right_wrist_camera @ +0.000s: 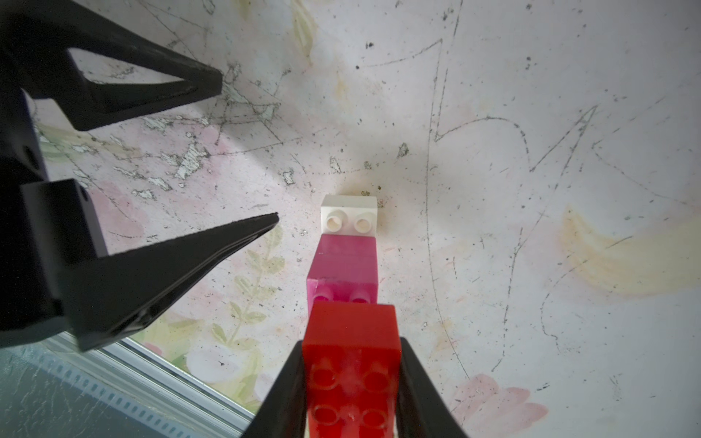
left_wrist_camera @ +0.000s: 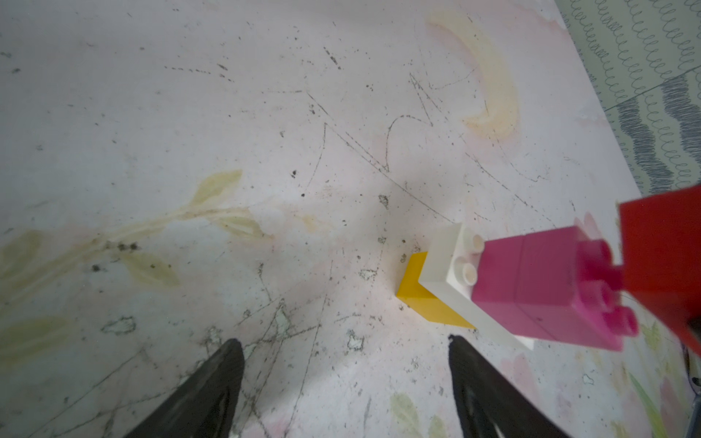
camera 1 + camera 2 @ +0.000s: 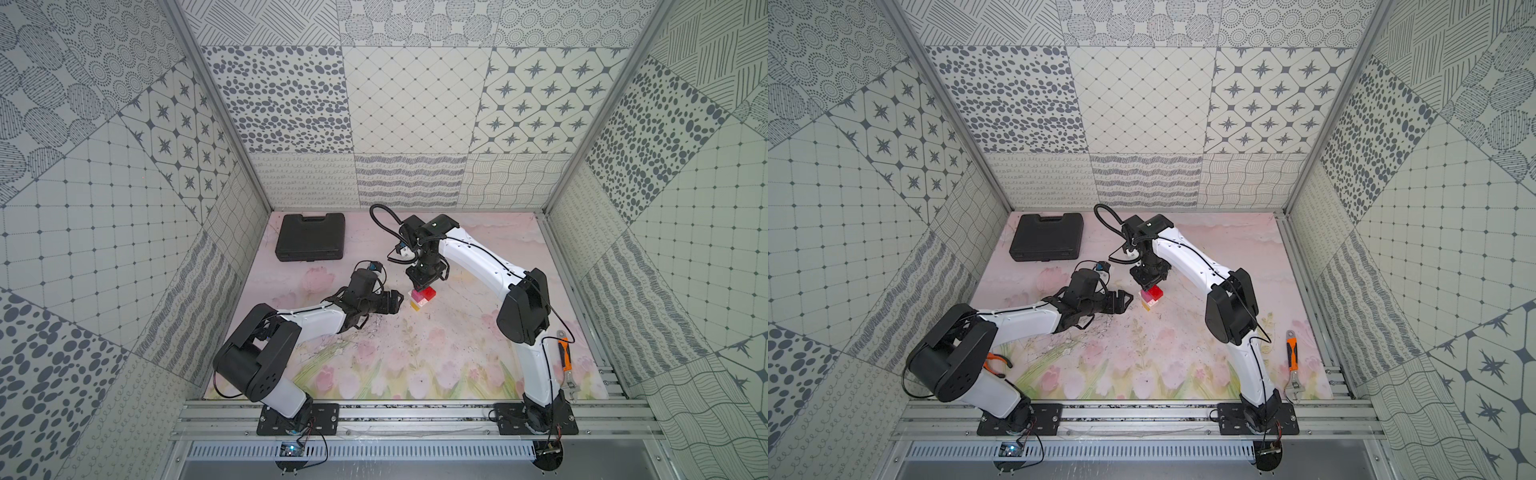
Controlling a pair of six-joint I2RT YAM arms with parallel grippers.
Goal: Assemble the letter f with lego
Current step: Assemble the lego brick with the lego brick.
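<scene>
Just above the stack point(image 3: 417, 302), the right gripper point(image 1: 351, 343) points downward, its jaws clamped on the two long sides of the red brick point(image 1: 352, 364). The brick's far end is close to the top studs of the pink bricks point(image 2: 531, 282). In the left wrist view those studs remain uncovered beside the red brick point(image 2: 662, 258), and I cannot tell whether the two touch. Below the pink bricks the white brick point(image 2: 444, 261) juts out to one side with two studs bare, and under it the yellow brick point(image 2: 413, 297) sits on the floral mat point(image 3: 415, 361). Beside the stack, on its left, the left gripper point(image 2: 343, 339) lies low over the mat with its jaws spread wide and nothing between them, tips aimed at the stack but apart from it. Beyond the stack, to the rear left, lies the black case point(image 3: 311, 237). Well apart from the stack, to the front right, lies the orange-handled wrench point(image 3: 1291, 353).
</scene>
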